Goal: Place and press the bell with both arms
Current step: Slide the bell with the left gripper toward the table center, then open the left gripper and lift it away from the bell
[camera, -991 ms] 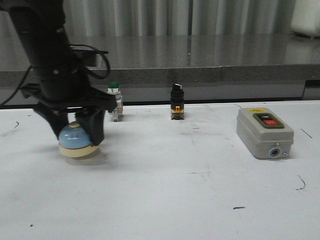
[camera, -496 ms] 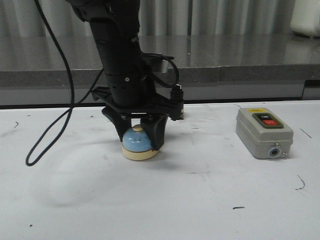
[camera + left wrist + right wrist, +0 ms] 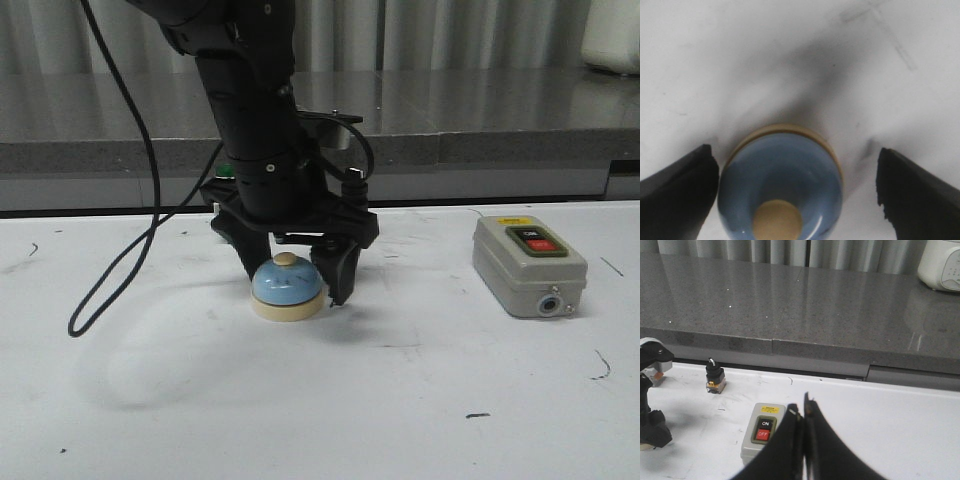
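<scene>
The light-blue bell [image 3: 286,286] with its cream base and cream button stands on the white table, left of the middle. My left gripper [image 3: 296,283] reaches straight down around it, open, one finger on each side. In the left wrist view the bell [image 3: 782,185] sits between the two black fingers [image 3: 680,190], close to one and with a clear gap to the other. My right gripper [image 3: 803,412] is shut and empty, above the table near the grey box; it does not show in the front view.
A grey box with ON and OFF buttons [image 3: 527,265] lies at the right, also in the right wrist view [image 3: 764,432]. A black selector switch [image 3: 715,377] stands at the back. The left arm's cable [image 3: 110,270] loops above the table. A grey ledge [image 3: 450,120] runs behind.
My left arm moved right from the table's left side to near the middle with the bell in its jaws. The bell now rests on the table and the jaws have opened off it.
</scene>
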You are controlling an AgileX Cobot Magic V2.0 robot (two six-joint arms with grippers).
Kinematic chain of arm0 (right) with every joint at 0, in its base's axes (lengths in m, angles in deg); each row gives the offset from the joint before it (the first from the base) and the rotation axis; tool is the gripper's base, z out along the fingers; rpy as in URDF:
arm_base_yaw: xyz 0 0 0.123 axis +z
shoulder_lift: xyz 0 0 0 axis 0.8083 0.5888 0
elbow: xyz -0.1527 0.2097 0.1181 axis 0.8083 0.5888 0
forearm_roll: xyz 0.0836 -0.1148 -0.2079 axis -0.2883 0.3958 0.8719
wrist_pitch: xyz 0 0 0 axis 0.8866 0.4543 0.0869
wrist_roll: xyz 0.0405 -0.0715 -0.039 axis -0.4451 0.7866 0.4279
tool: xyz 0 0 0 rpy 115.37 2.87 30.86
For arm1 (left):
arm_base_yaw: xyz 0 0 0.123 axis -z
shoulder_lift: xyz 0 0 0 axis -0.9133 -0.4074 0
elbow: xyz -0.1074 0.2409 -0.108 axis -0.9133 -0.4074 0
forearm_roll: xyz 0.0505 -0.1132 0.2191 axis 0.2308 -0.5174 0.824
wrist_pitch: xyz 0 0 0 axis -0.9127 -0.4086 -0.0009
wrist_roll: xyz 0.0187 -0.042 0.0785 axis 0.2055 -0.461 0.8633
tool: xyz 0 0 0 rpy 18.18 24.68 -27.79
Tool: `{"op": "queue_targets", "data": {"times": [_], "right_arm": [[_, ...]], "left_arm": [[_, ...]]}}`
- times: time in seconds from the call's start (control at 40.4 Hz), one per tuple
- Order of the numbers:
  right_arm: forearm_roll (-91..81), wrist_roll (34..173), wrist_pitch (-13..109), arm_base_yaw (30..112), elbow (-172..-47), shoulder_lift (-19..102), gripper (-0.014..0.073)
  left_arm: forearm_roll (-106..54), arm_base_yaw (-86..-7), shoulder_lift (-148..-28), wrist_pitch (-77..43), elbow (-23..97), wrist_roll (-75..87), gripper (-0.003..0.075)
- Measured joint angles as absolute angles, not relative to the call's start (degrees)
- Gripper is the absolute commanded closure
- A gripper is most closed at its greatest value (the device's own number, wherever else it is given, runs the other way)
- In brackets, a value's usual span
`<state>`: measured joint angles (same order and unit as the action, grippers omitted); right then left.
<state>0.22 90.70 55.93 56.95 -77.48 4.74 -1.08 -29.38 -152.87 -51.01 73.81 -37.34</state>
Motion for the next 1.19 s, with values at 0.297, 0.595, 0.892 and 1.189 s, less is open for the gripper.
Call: {"op": "queue_targets", "data": {"times": [0.297,0.595,0.892,1.189], "right_arm": [[0.22,90.7,55.93,56.95,-77.48,4.74,0.0655],[0.22,90.7,55.93,56.95,-77.48,4.74,0.0655],[0.22,90.7,55.93,56.95,-77.48,4.74,0.0655],[0.22,90.7,56.07,56.95,-77.48,4.74,0.0655]], "left_arm": [[0.35,-31.53,-142.31,-51.27,72.56,-37.21,0.0347],[0.95,-43.19,-127.65,-51.75,56.77,-37.21,0.074],[-0.09,-52.17,-106.35,-44.27,34.08,-37.21,0.074],[-0.09,-53.38,-75.52,-30.11,12.78,-37.21,0.074]]}}
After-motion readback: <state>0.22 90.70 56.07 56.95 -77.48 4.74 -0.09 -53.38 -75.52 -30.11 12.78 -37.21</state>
